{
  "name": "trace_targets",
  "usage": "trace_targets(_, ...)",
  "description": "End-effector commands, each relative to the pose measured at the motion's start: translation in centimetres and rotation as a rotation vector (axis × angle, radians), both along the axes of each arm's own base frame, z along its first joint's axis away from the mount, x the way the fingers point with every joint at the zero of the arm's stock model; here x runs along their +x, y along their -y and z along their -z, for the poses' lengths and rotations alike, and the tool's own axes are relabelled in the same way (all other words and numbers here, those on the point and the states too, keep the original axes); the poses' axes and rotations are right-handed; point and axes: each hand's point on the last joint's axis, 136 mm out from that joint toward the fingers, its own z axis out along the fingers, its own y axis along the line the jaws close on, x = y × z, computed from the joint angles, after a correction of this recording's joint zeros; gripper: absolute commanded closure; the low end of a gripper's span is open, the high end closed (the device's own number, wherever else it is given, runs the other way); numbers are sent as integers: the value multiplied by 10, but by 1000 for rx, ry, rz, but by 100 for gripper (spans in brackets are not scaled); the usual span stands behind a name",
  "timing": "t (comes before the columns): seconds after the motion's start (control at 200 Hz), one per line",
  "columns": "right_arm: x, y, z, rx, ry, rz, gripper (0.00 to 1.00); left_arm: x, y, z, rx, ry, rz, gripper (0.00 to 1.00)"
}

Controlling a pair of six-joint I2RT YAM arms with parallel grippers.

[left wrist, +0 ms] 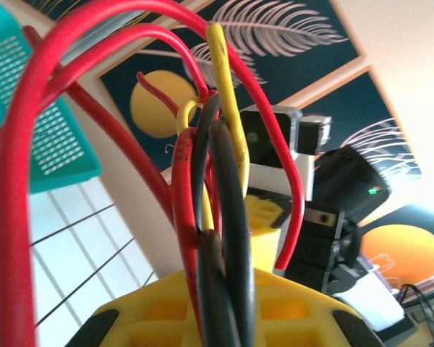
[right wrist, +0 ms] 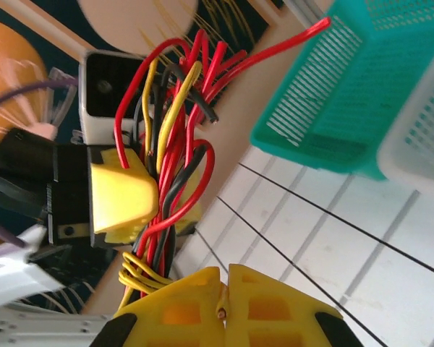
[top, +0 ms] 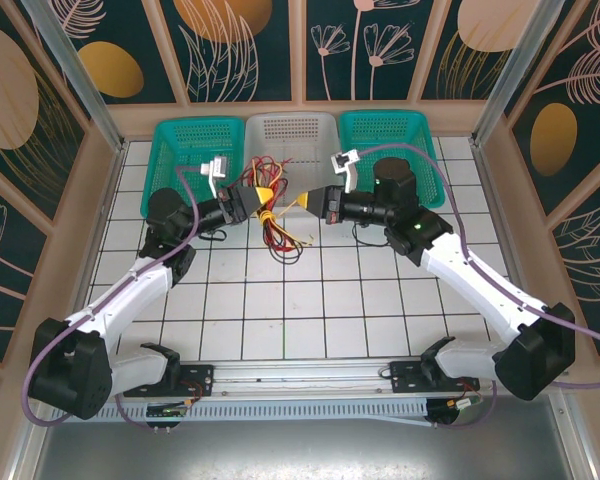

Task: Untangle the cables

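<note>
Cables: red, yellow and black cables (top: 274, 228) bunched at the far middle of the table (top: 310, 310), between both pincers.
Long axis: in the top view the bundle runs 12 to 6 o'clock, with loops toward 12 and loose tails toward 6 above the tiles.
Left pincer: the left pincer (top: 261, 199) sits at the bundle's 9 o'clock, clamped on the cables.
Right pincer: the right pincer (top: 303, 205) sits at 3 o'clock, jaws pressed together on a yellow strand.
Surroundings: grey basket (top: 290, 125) at 12 o'clock, teal basket (top: 170, 140) at 10, second teal basket (top: 385, 122) at 2 — all apart from the bundle.
Left wrist view: red, black and yellow strands rise out of the yellow fingers, crossing in front of the right pincer.
Right wrist view: a yellow wire end shows in the seam between the shut fingers — not legible from above.
</note>
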Motion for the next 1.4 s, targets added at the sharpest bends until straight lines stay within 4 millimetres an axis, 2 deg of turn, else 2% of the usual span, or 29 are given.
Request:
trace_targets(0.0,12,-1,-17,136,47,-7,100,-22,-6,-67,-142,147,50,100)
trace_targets(0.17,13,-7,-8,267,18,-21,100,-25,-19,-113,-261,220,-4,100)
trace_targets(0.27,9,-9,-6,318,16,-22,100,-21,-27,-131,-345,232,-38,100)
trace_targets(0.355,5,-7,-8,373,22,-3,100,-7,-38,-140,-410,227,-136,100)
trace_targets(0.46,-8,-10,-9,444,21,30,100,15,-68,-144,-476,243,-382,100)
trace_targets(0.541,-17,-20,2,452,-3,57,100,43,-91,-132,-418,212,-623,100)
trace_targets(0.601,-26,-31,11,448,-23,45,100,55,-102,-123,-393,199,-719,100)
trace_targets(0.761,-42,-51,34,448,-102,-7,100,63,-110,-111,-539,129,-714,100)
trace_targets(0.851,-46,-58,38,457,-126,-17,100,65,-126,-99,-603,87,-780,100)
trace_targets(1.001,-60,-75,39,388,-120,-39,100,72,-144,-78,-548,44,-923,100)
trace_targets(1.101,-75,-84,29,307,-62,-45,100,78,-147,-61,-444,22,-993,100)
trace_targets(1.206,-87,-87,8,247,5,-51,100,83,-147,-45,-326,4,-1037,100)
trace_targets(1.396,-89,-72,-54,230,121,-18,100,80,-133,-30,-198,23,-982,100)
